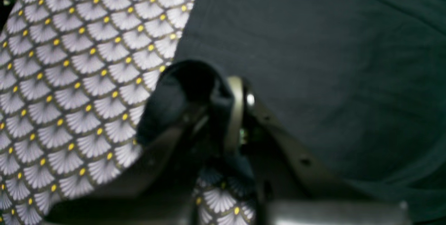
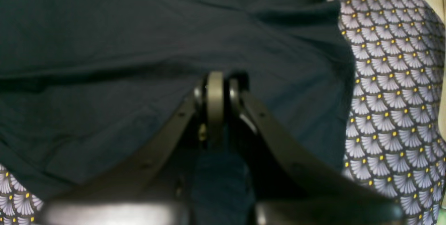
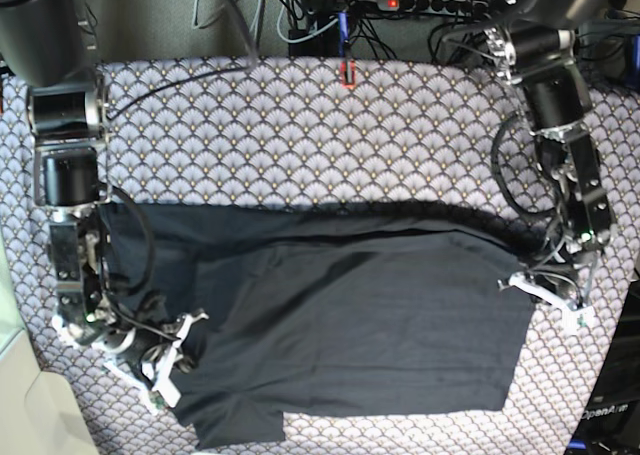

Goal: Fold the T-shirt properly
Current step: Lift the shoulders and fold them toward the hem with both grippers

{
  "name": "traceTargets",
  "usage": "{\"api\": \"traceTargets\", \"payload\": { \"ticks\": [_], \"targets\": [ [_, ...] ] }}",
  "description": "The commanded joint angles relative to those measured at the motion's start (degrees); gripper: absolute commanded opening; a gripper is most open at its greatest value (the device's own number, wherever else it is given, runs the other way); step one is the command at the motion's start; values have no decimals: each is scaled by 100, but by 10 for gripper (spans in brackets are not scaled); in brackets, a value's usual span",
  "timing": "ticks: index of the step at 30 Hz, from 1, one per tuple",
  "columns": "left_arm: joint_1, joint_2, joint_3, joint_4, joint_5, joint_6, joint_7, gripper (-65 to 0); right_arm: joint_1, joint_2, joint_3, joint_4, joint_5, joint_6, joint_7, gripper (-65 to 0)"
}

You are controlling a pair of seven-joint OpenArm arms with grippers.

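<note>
The dark T-shirt (image 3: 350,315) lies spread across the middle of the patterned table, with creases along its upper edge. At the shirt's right edge, my left gripper (image 3: 522,283) is shut on the cloth. In the left wrist view a bulge of the T-shirt (image 1: 313,61) wraps over the fingers of that gripper (image 1: 231,89). My right gripper (image 3: 185,327) sits at the shirt's left side, held up over the table. The right wrist view shows this gripper (image 2: 221,84) pinched shut on the T-shirt (image 2: 104,44), with dark cloth running down between its fingers.
The scallop-patterned tablecloth (image 3: 300,145) covers the whole table. A power strip (image 3: 430,3) and cables lie behind the far edge, and a small red marker (image 3: 348,73) sits near it. A pale surface (image 3: 20,415) borders the table at the lower left.
</note>
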Motion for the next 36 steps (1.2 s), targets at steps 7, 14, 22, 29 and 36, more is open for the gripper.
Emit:
{"api": "traceTargets", "payload": {
  "ticks": [7,14,22,29,36],
  "targets": [
    [-317,-97,-15,-599,-38,-14,-125,-650,547,57,20,-664,61,3,395,-650],
    [-326,-194,11,-1056,-38,-14,-626,-650,555,180,20,-875,52,3,624,-650],
    [-440,-246,11,-1179,-38,-14,-635,-650,757,373,73,-1068,52,-24,685,-650],
    [-484,-273,2,-1179,-47,-14,-635,-650,801,496,73,-1385,61,-24,843,-650],
    [-634,-229,-15,-1241,-47,-14,-679,-650,784,470,38,-1394,61,-24,852,-650]
  ]
}}
